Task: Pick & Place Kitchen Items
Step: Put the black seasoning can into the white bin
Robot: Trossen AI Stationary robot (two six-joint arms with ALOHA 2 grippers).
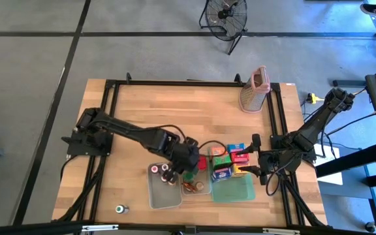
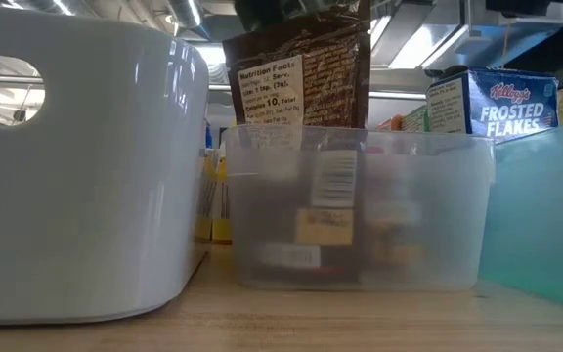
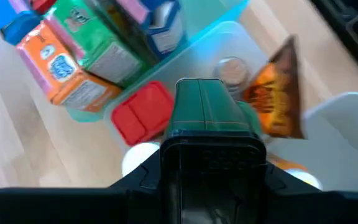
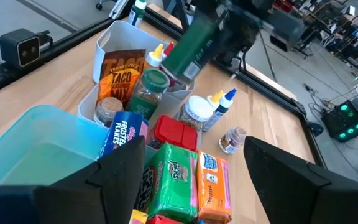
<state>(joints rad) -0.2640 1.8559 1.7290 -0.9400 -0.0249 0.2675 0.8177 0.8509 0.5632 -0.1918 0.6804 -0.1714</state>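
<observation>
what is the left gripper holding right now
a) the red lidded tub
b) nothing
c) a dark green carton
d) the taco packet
c: the left gripper is shut on a dark green carton, lifted above the clear tub where the taco packet stands; the left wrist view shows the same carton between its jaws.

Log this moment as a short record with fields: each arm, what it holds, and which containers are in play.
left gripper: jaws shut on dark green carton, held above the clear tub
right gripper: jaws open, empty, waiting beside the cartons
clear tub contents: taco seasoning packet, small jars
white tub: several small bottles
green tray: small colourful cartons
</observation>
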